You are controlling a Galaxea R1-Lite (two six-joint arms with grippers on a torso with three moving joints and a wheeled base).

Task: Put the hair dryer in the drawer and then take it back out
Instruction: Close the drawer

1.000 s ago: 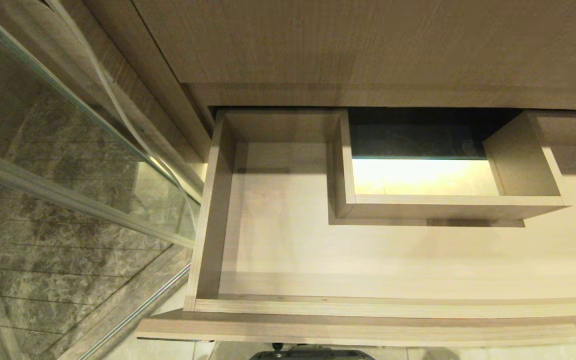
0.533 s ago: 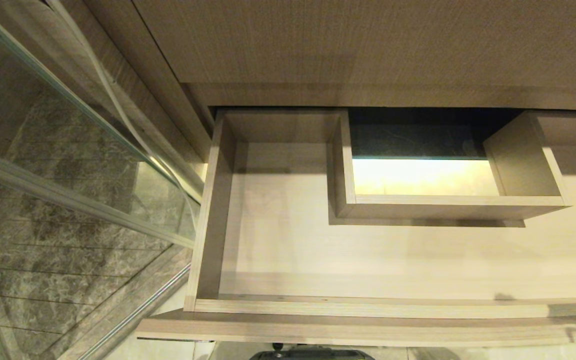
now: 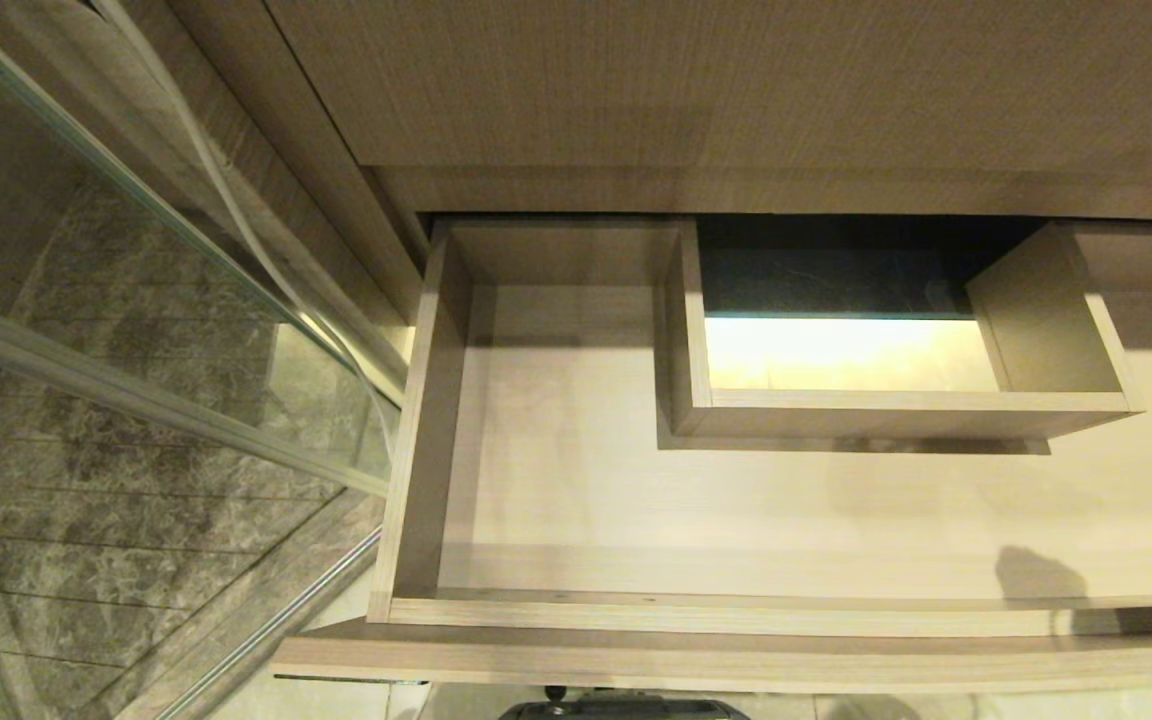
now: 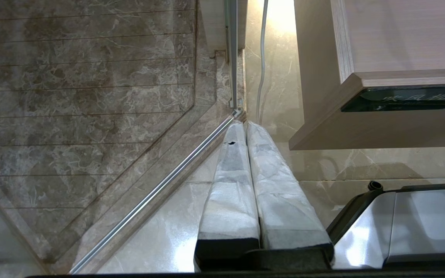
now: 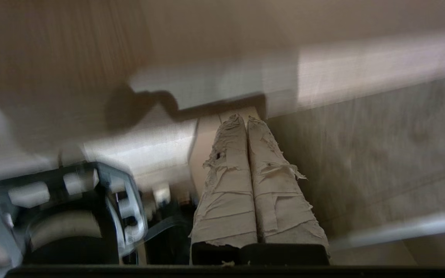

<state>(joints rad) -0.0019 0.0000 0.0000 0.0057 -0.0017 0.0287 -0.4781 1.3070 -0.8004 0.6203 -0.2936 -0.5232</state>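
Below the head camera, one drawer (image 3: 736, 500) stands pulled out, wide and shallow, its long axis running left to right across the view. One boxed rectangular cutout (image 3: 896, 400) sits toward its back right; the drawer floor elsewhere is bare. Count: one drawer, one cutout, one dark label (image 4: 404, 101) on the front's left corner, zero hair dryers visible in any view. Location of the hair dryer: cannot tell, it is out of frame.

Neither arm shows in the head view; only a shadow falls on the drawer's front right corner.

Right pincer (image 5: 245, 119): taped fingers pressed together, clenched on nothing, pointing at a wood-grain panel; view blurred. Judged the working arm, since that shadow lies on its side.

Left pincer (image 4: 242, 124): fingers likewise pressed together, empty, parked low over the marble floor (image 4: 91, 96) just beside the drawer's left front corner.

Judgement: drawer is to be pushed shut next; dryer's direction from either pincer undetermined.
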